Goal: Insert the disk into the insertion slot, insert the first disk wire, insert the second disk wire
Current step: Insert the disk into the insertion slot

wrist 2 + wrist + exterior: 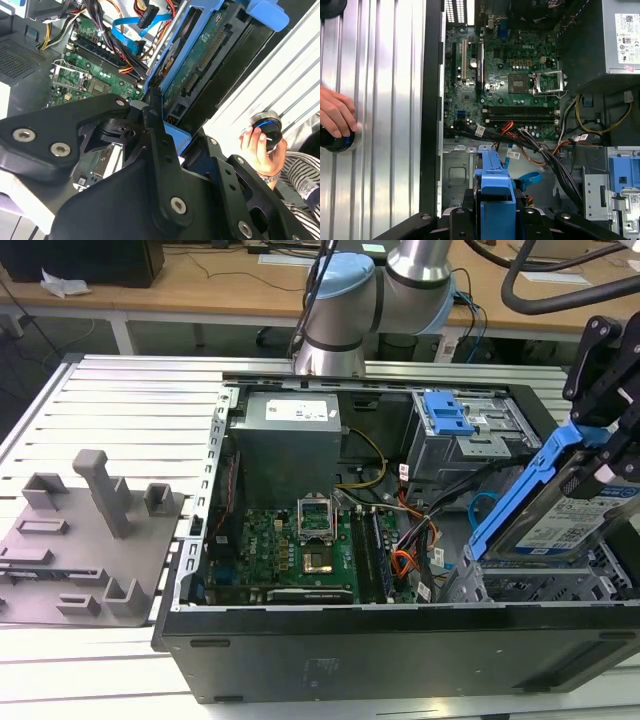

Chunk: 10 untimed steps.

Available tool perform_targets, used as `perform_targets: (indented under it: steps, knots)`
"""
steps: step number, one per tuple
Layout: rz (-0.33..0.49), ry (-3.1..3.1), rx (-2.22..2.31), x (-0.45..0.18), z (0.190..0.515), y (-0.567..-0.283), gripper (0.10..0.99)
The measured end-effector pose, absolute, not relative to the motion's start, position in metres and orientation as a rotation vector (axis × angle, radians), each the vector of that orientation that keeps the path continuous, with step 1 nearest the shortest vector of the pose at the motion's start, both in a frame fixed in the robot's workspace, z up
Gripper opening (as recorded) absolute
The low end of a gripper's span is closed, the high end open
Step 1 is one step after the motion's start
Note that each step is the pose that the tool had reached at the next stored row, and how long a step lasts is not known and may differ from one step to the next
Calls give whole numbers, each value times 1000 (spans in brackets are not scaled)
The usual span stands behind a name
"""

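My gripper is shut on the disk, a silver drive with a white label in a blue carrier. The disk hangs steeply tilted over the insertion slot, the perforated grey bay at the case's near corner on the exterior view's right. Its lower end is at the bay's rim. In the second wrist view the disk's circuit-board underside faces me between black fingers. The second disk wire, a light-blue loop, lies loose beside the bay. I cannot pick the first disk wire out of the cable bundle.
The taller grey cage with a blue latch stands behind the bay. Orange and black cables cross between the motherboard and the bay. A person's hand rests on a round knob on the ribbed table outside the case.
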<state>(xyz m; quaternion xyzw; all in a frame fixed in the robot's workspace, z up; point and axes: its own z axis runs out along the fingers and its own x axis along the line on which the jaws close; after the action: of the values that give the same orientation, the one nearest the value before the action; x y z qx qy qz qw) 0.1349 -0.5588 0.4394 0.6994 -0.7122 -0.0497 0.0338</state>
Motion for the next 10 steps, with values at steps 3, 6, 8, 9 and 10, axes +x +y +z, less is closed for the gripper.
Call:
perform_targets:
  steps: [3,6,8,9,10]
  knots:
    - [-155,-2191,2151,135,438,-559,365]
    - [-111,-2214,2175,135,438,-559,365]
    - [-108,-2214,2176,135,438,-559,365]
    - [-108,-2214,2176,135,438,-559,365]
    - [-107,-2215,2176,135,438,-559,365]
